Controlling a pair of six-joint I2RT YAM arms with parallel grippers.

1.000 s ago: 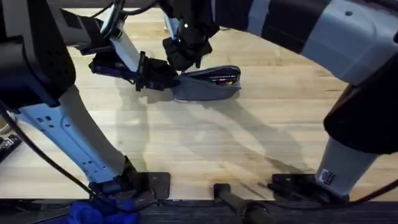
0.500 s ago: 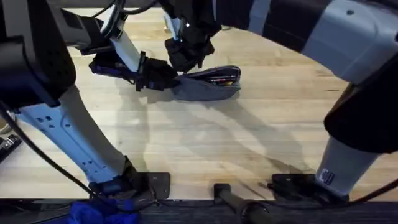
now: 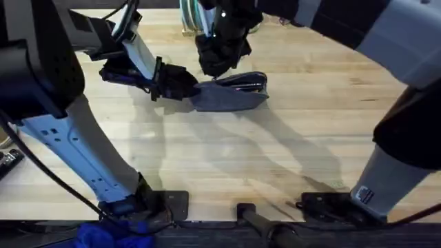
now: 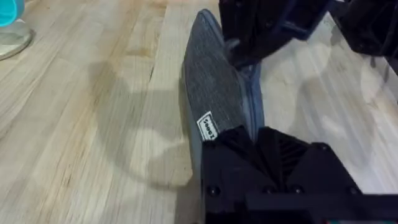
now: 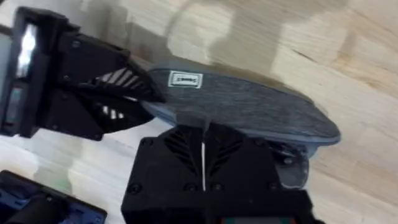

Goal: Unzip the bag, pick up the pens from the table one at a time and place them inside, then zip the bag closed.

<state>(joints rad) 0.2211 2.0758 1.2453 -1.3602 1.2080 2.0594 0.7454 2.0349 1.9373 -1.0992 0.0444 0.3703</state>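
Low in the overhead view, the arm bases are dark, blurry and at the table's near edge. Past them lies bare table. Farther up, just above the middle of the frame, the bag stands upright. Its top is partly open, and something thin shows inside, too small to name. The left gripper pinches the bag's left end tight; in the left wrist view its black fingers cover that end. The right gripper hangs just above the bag's left part, hiding the zipper there. Its fingers sit pressed together over the bag's edge. Whether they hold the pull is hidden.
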